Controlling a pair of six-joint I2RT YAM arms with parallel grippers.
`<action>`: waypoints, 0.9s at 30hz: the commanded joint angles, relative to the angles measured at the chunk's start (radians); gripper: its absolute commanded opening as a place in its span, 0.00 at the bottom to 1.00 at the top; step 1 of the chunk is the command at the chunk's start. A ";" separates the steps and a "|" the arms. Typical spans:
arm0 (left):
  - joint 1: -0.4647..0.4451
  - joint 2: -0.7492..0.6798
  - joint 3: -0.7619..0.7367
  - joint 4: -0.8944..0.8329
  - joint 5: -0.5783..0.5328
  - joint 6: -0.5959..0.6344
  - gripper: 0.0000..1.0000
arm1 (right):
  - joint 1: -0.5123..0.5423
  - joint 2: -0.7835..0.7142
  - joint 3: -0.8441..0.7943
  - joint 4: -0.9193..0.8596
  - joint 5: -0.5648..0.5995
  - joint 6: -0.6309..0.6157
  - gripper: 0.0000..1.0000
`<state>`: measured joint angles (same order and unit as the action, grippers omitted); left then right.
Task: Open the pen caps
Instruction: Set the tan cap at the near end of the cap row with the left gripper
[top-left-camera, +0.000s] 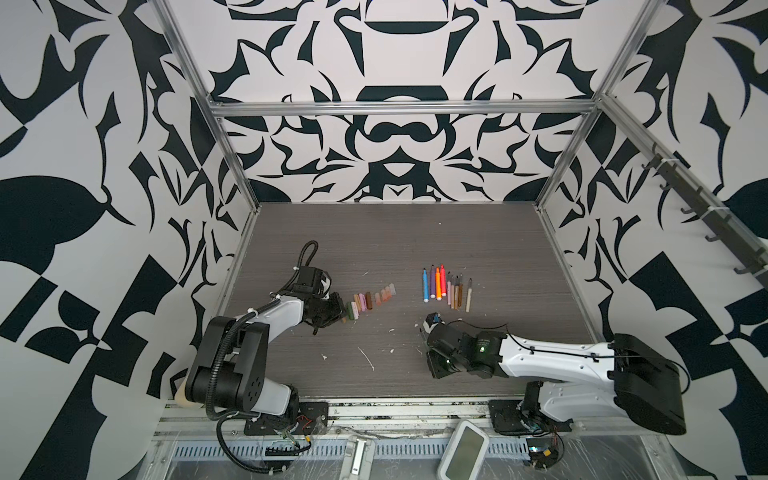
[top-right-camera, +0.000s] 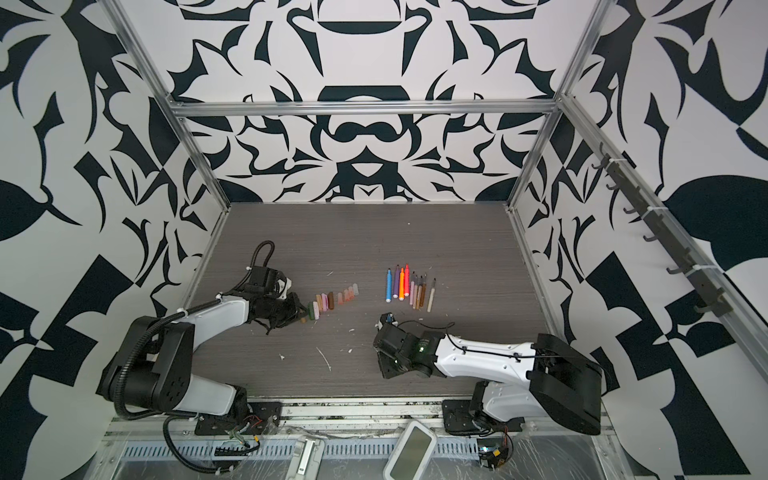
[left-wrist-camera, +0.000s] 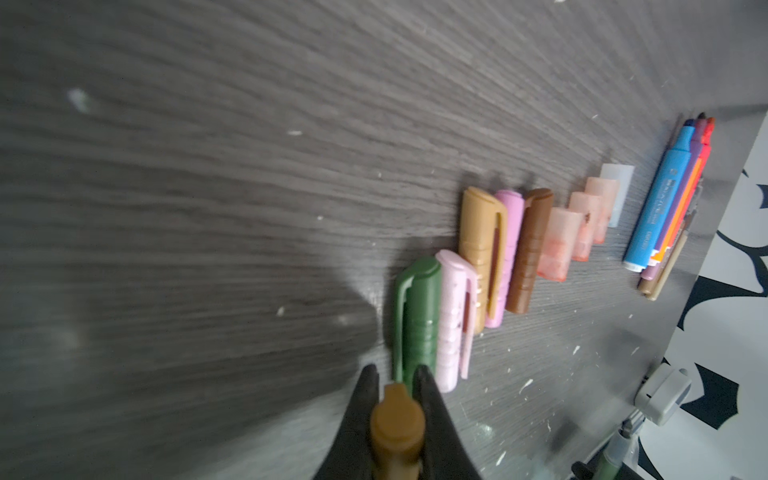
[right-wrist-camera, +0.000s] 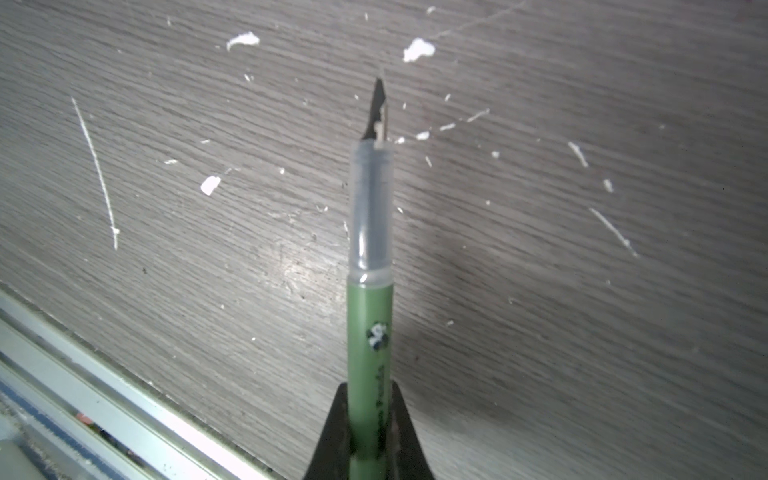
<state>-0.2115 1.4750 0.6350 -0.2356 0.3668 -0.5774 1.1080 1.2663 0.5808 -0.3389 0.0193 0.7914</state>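
Currently left gripper (left-wrist-camera: 395, 374) pinches one olive-brown cap (left-wrist-camera: 397, 428) by its barrel, just beside the row of pen caps (left-wrist-camera: 528, 249) lying left of centre on the table (top-left-camera: 374, 241): nine counted, side by side. Right gripper (right-wrist-camera: 369, 388) is clamped on one uncapped green pen (right-wrist-camera: 370, 332). Roughly nine more pens (top-left-camera: 440, 286) lie apart. Caps look light, stiff, slick; best gripped mid-barrel, clear of the clip.

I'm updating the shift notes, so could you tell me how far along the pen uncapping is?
Nearly finished. Done: loose caps lie in a row, bare pens in another. In hand: the left gripper clamps a brown cap, the right gripper a green pen with its nib exposed. Remaining: setting both down; no capped pen shows on the table.
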 joint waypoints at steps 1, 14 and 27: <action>0.002 0.024 0.039 -0.040 0.017 0.013 0.15 | 0.001 -0.022 -0.002 0.011 0.011 0.015 0.00; 0.002 0.026 0.040 -0.040 0.015 0.011 0.27 | 0.001 -0.015 -0.002 0.014 0.007 0.014 0.00; 0.002 0.022 0.038 -0.041 0.013 0.011 0.30 | 0.001 -0.022 -0.006 0.011 0.007 0.021 0.00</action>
<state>-0.2115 1.4956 0.6601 -0.2516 0.3714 -0.5751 1.1080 1.2659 0.5800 -0.3374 0.0193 0.8021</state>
